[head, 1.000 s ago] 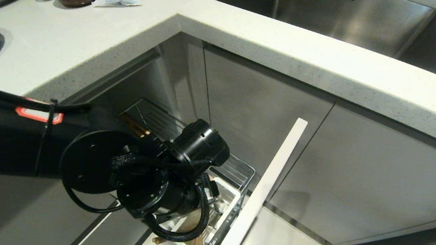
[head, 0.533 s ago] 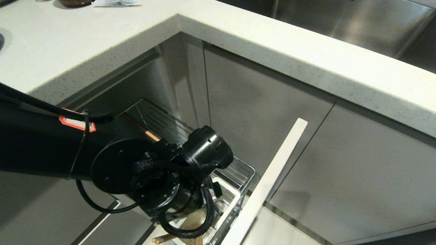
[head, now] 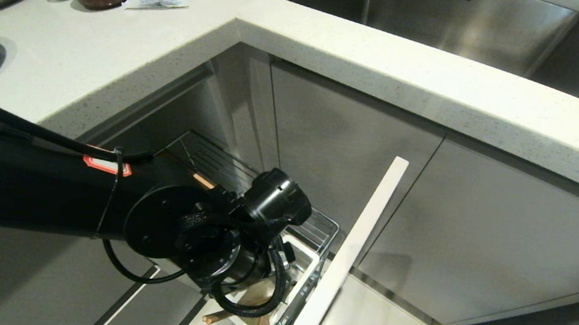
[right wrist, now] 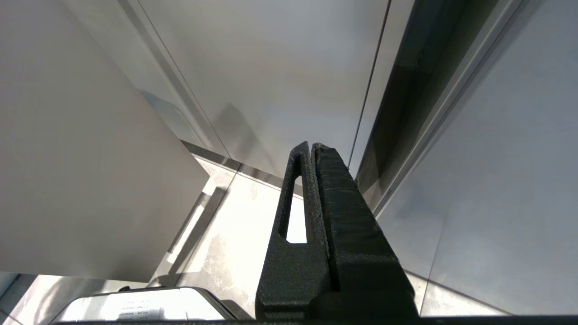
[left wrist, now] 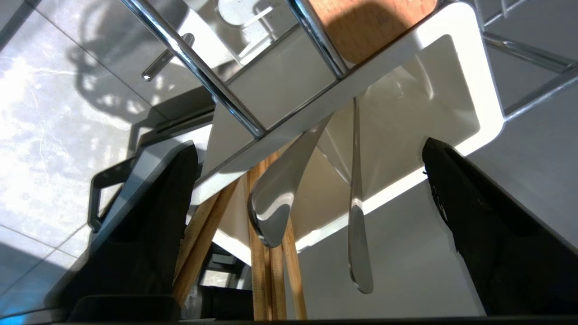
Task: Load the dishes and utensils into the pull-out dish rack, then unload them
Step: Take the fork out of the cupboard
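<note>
Left gripper (left wrist: 307,149) wide open, empty, around caddy (left wrist: 478,85) corner with chopsticks (left wrist: 271,266), two steel handles (left wrist: 359,243); right gripper (right wrist: 311,149) closed, parked.

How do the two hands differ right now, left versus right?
The left hand is open, its black fingers spread wide on either side of the utensil handles standing in the white plastic cutlery caddy; the right hand is shut, fingers pressed together. The left is at the pull-out chrome wire dish rack; the right hangs by grey cabinet panels, near nothing. Neither holds anything.
</note>
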Controlling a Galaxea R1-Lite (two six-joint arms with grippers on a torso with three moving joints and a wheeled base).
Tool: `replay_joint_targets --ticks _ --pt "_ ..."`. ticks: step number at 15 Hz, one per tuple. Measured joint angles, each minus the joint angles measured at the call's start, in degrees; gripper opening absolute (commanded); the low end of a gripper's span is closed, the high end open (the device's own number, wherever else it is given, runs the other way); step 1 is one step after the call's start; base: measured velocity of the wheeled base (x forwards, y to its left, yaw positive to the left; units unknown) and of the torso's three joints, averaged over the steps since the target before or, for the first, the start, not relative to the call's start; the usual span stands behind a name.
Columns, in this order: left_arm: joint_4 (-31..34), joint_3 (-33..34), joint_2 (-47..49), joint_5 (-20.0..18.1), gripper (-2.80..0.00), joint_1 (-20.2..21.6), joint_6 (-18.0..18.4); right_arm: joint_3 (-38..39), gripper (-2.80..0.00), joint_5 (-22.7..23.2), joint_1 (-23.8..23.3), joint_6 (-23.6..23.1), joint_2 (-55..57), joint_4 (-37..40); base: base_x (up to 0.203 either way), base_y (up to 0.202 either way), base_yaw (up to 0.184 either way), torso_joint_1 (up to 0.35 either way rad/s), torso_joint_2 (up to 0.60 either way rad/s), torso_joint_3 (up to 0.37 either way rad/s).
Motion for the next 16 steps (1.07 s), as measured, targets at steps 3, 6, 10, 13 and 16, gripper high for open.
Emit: replay_joint_targets --ticks 3,6,10,13,16 --pt "0.0 0.0 0.1 0.0 -2.8 0.0 0.0 0.0 -2.8 0.0 0.0 0.0 0.0 0.0 0.0 0.0 0.0 0.0 0.0 0.0" --pt "0.0 -0.1 0.1 0.0 -2.8 0.0 0.0 0.0 -2.8 0.0 0.0 0.0 0.0 0.0 0.0 0.0 0.0 0.0 0.0 0.0" --pt "-0.3 -0.2 0.0 0.0 -2.8 -0.1 0.1 0.0 -2.8 0.0 0.0 0.0 0.0 0.0 0.0 0.0 0.0 0.0 0.0 0.0" --pt "-0.1 -0.1 -0.1 0.1 -2.8 -0.2 0.1 0.0 -2.8 0.0 0.0 0.0 0.0 0.0 0.0 0.0 0.0 0.0 0.0 0.0" --pt "0.2 -0.1 -0.7 0.1 -2.8 -0.5 0.1 0.0 -2.8 0.0 0.0 0.0 0.0 0.0 0.0 0.0 0.0 0.0 0.0 0.0"
